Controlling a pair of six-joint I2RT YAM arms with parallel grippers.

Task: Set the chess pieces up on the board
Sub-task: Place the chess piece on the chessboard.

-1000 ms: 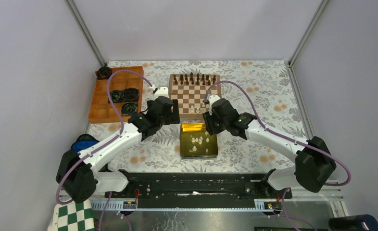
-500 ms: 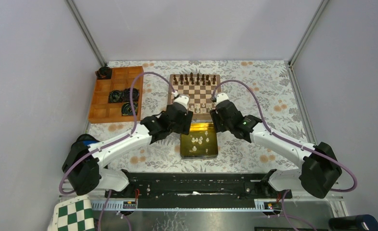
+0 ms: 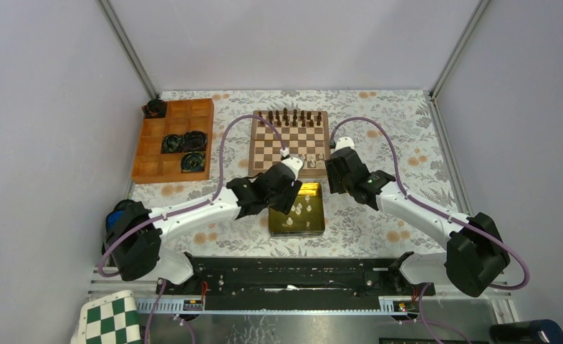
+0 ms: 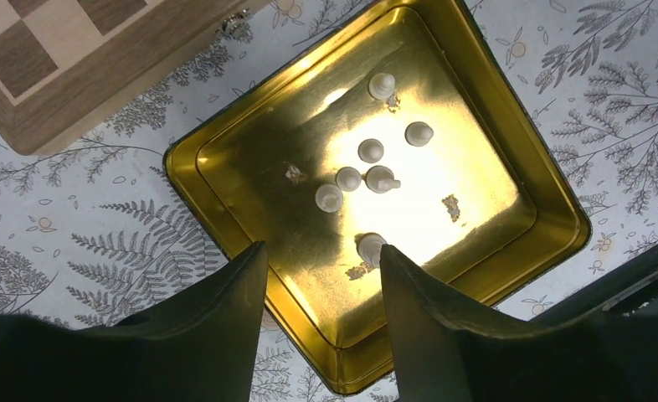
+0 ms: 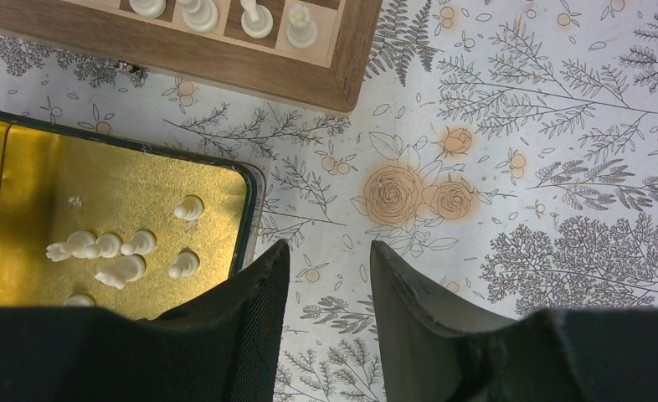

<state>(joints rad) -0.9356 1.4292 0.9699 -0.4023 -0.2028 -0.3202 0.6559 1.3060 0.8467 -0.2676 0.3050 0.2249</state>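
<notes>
Left gripper (image 4: pixel 321 251), spread and empty, hangs over cream chess pieces (image 4: pixel 348 177) in the gold tin (image 4: pixel 183 159), likely choosing one for the board (image 5: pixel 225 63); right gripper (image 5: pixel 327 247), likewise spread, idles.

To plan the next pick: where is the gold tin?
Top view: the gold tin sits centrally, beside the board's near edge, with the left gripper above it.

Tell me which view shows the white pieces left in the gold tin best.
Left wrist: it looks straight down into the tin, with seven white pieces each separate. Right wrist shows only part of the tin, with the pieces bunched near the frame's edge. Top external shows only pale specks.
</notes>
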